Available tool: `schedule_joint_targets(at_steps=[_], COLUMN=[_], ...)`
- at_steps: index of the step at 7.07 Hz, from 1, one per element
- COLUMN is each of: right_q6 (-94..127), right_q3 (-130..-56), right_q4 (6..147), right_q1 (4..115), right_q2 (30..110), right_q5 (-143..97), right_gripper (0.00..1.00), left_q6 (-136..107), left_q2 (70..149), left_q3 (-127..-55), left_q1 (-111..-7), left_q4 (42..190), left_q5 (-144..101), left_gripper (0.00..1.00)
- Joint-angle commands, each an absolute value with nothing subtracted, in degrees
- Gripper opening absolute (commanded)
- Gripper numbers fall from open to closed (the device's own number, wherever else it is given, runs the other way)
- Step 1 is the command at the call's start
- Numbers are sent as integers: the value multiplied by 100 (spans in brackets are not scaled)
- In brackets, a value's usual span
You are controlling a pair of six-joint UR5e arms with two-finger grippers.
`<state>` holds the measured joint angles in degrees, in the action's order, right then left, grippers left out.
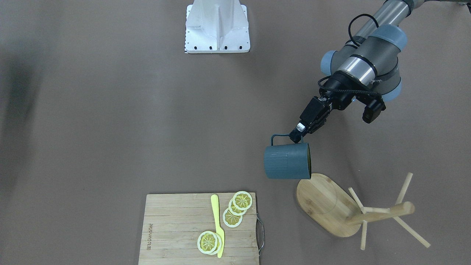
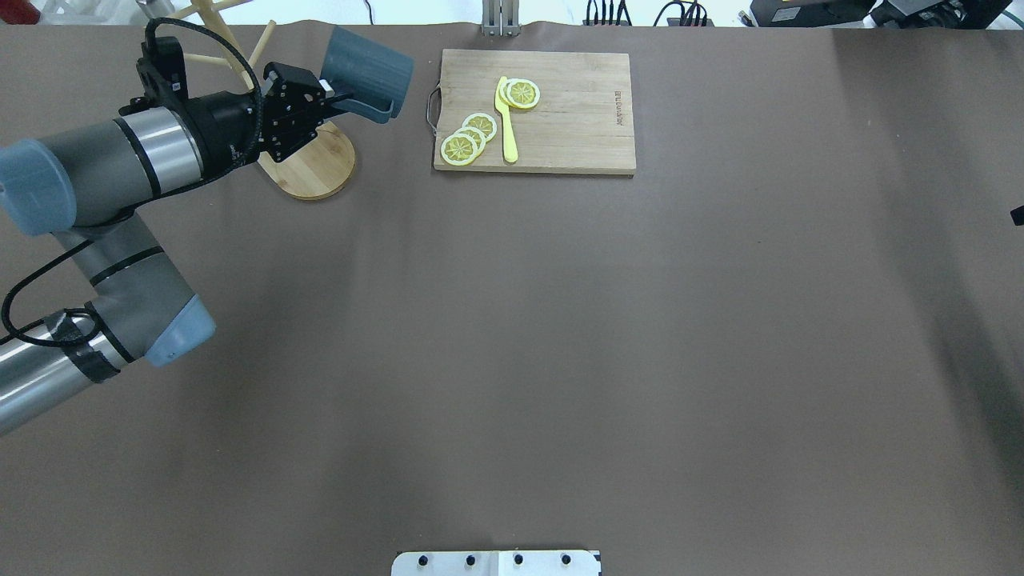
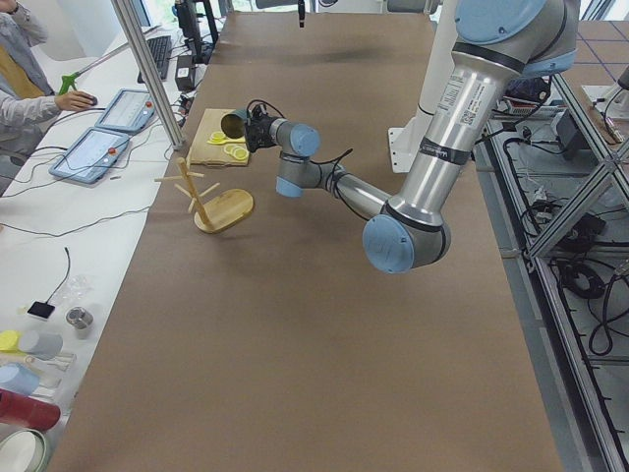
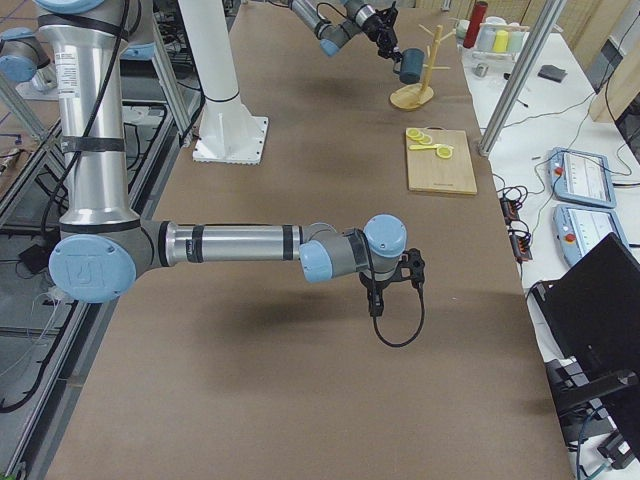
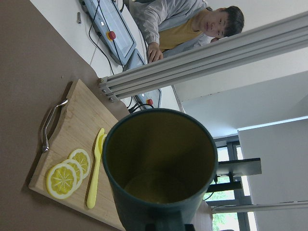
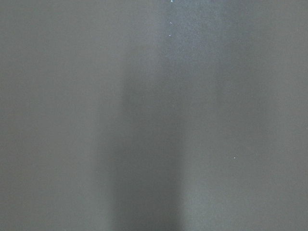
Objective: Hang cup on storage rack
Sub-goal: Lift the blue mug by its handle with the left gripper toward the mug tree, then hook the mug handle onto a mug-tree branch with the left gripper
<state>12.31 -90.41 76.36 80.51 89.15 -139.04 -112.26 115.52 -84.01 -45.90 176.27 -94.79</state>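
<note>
My left gripper [image 1: 296, 137] is shut on the loop handle of the dark teal-blue ribbed cup [image 1: 287, 162] and holds it in the air, tipped on its side. The cup's yellowish inside [image 5: 159, 159] fills the lower middle of the left wrist view. The cup hangs over the edge of the bamboo storage rack's oval base [image 1: 320, 206], its mouth turned toward the post and pegs [image 1: 382, 213]. In the overhead view the cup [image 2: 368, 68] is just right of the rack [image 2: 316, 164]. My right gripper [image 4: 375, 300] hangs low over bare table far from both; I cannot tell if it is open.
A slatted cutting board [image 1: 176, 228] with lemon slices [image 1: 235, 208] and a yellow knife [image 1: 218, 224] lies beside the rack. The robot's white base [image 1: 217, 27] stands at the table's far side. An operator [image 5: 192, 24] sits beyond the table edge.
</note>
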Motion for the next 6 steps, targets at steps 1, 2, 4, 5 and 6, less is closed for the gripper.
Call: schedule_joint_targets(at_steps=[1,2,4,5,6], right_q6=[1230,1230,1230,1230,1230], right_q3=[-9035,-9035,-9044,-9044,-9044], right_q4=[7638,7638,7629,7629,7629], right_q1=[8051,8051,8051,8051,8051], right_q2=[8912,8912,8912,8912,8912], right_q5=[-13896,-13896,-13896,-13896,-13896], right_gripper=[100,100,100,100,100], left_q6=[-12291,-13001,-14230,-14612,-14956], left_q2=[11873,11961,12206,12243,12278], left_q3=[-7590,-7159,-6656,-6479,-6330], left_q1=[-4903,-5061,-5298,-5352,-5353], left_q4=[18460,18901,19344,19588,19791], left_q5=[-9510,-9510,-9475,-9449,-9283], left_gripper=[0,0,0,0,0])
